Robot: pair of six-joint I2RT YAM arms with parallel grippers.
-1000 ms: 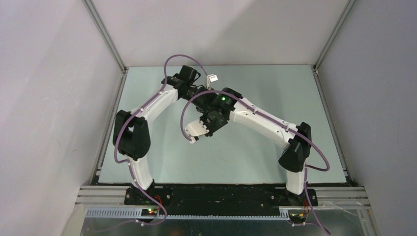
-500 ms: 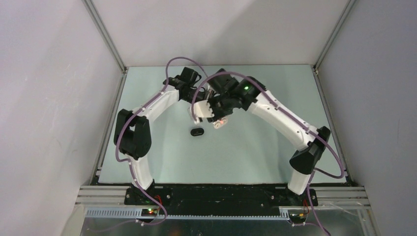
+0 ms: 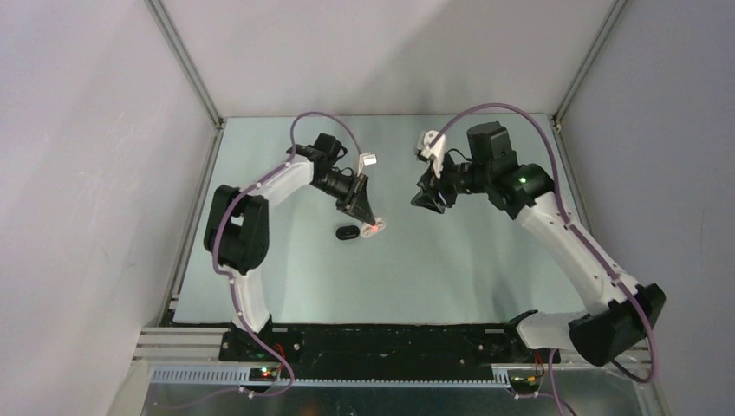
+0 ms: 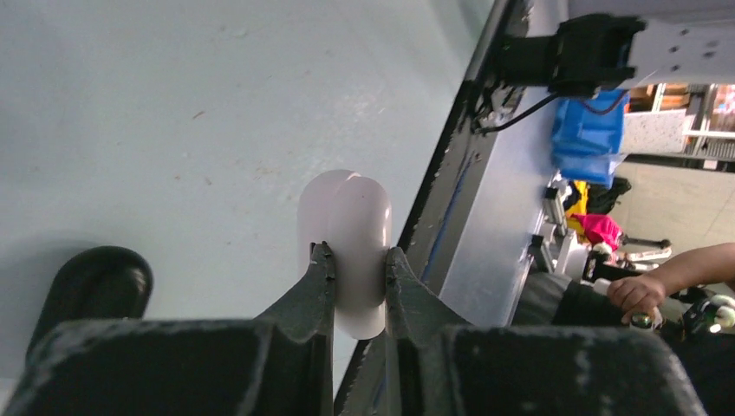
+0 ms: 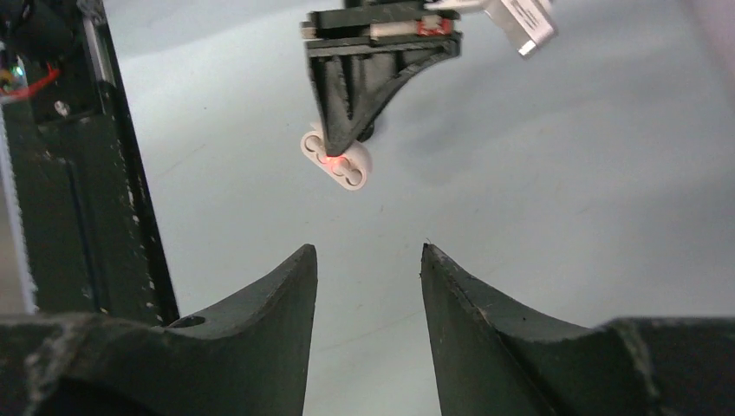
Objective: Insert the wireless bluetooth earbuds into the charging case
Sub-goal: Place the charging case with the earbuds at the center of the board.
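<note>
A pale green table (image 3: 451, 260) is lying inside plain grey walls (image 3: 78, 173). Left of centre in the overhead view, the left gripper (image 3: 369, 217) is clamping a white charging case (image 3: 375, 228) in a narrow grip, well above the table. A red light (image 5: 327, 161) is glowing on the case's open face, and what is sitting in its round recesses is too small to tell. A black case (image 3: 347, 231) is resting on the table just left of it, apart. The right gripper (image 3: 426, 201) is hanging right of centre with jaws parted, gripping nothing. It is facing the white case from well apart.

White walls (image 3: 364, 52), pale, perhaps greenish table (image 3: 451, 260)
</note>
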